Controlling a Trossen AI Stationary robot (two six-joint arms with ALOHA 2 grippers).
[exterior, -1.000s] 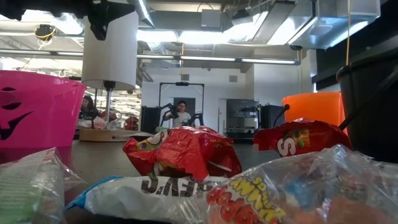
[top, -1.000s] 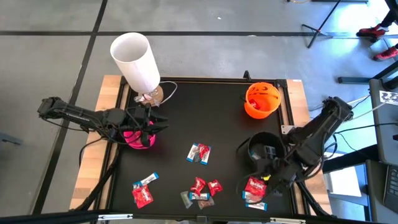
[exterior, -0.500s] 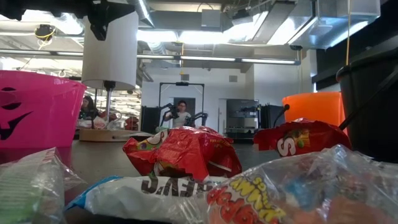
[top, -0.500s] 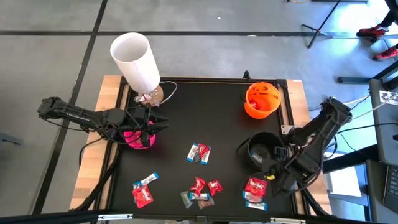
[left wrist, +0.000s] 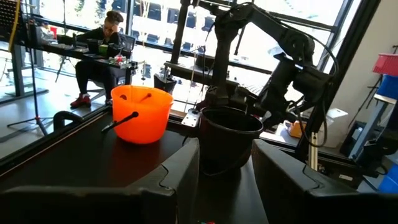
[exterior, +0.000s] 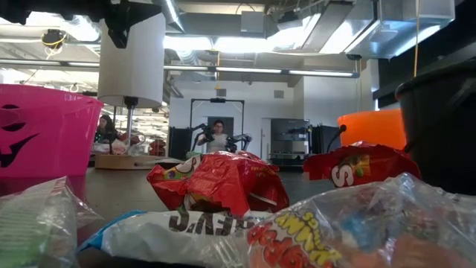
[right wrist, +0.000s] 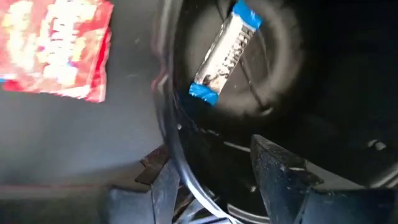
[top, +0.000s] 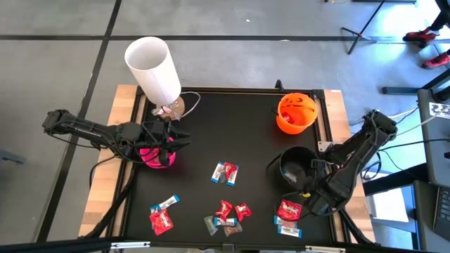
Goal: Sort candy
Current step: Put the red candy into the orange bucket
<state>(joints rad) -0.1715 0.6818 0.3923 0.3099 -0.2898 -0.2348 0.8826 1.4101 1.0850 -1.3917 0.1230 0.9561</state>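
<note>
Two arms, candy mostly unsorted

We see the right gripper [right wrist: 214, 180] over the black bowl [top: 295, 169] at lower right, fingers parted and empty, one blue-and-white candy [right wrist: 224, 53] inside. Left gripper [top: 179, 138] hovers spread above the pink bowl [top: 156, 156]; remaining candy [top: 228, 212] lies near the bottom edge and mid-table.

Left arm [top: 91, 132]: matte black, slim jointed links, black cables trailing | Right arm [top: 358, 151]: matte black, bulky rounded joints, cable loops | Tool fingers [left wrist: 186, 171]: dark, broad, flat-faced, angular edges
</note>
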